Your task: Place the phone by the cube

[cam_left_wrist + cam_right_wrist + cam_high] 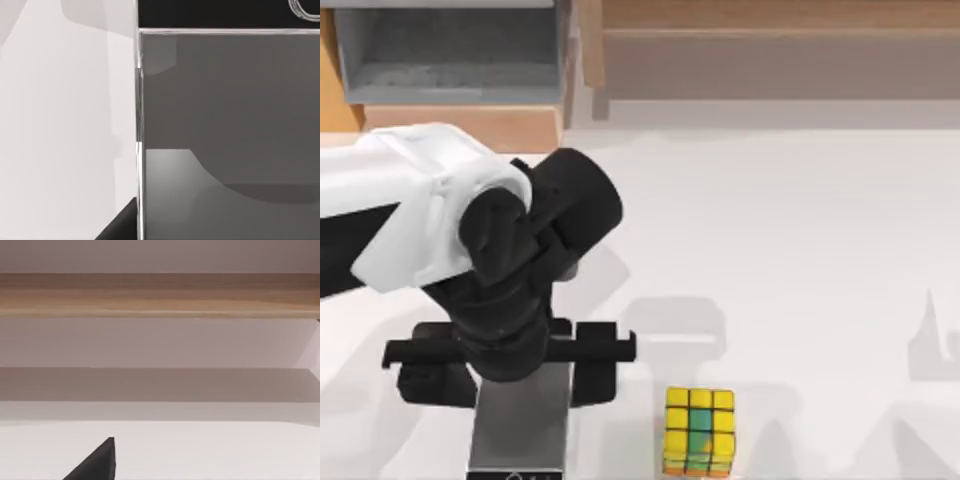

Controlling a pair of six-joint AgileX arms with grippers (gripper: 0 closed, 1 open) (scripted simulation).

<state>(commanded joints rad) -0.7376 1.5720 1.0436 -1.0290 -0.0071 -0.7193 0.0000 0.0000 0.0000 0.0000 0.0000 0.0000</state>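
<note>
Top view: our left arm reaches in from the left, and its tool [508, 375] hangs over the near-left part of the tabletop [790, 250]. The black cross-bar sits square across the phone [520, 425], one finger [595, 375] beside the slab's right edge and the other at its left, so we judge the tool to be pinching the phone across its width. Whether the slab rests on the tabletop or is just clear of it, we cannot tell from above. The phone's long axis runs toward the near edge, black band nearest us. The cube [700, 430] stands to the phone's right, near but apart, with a strip of bare tabletop between them, yellow face up and teal middle squares showing. The sideways grip makes sense to us: it leaves the phone's long edge free to be brought alongside the cube. Left wrist view: the phone's grey face [225, 125] lies close under the camera with the black band beyond, its glossy edge sharp against the pale tabletop [60, 125]; a dark finger tip shows at that edge. Right wrist view: the parked right arm looks over the bare tabletop [200, 450] toward a wooden rail [160, 295]; we cannot tell whether its tool is spread or pressed together.
</note>
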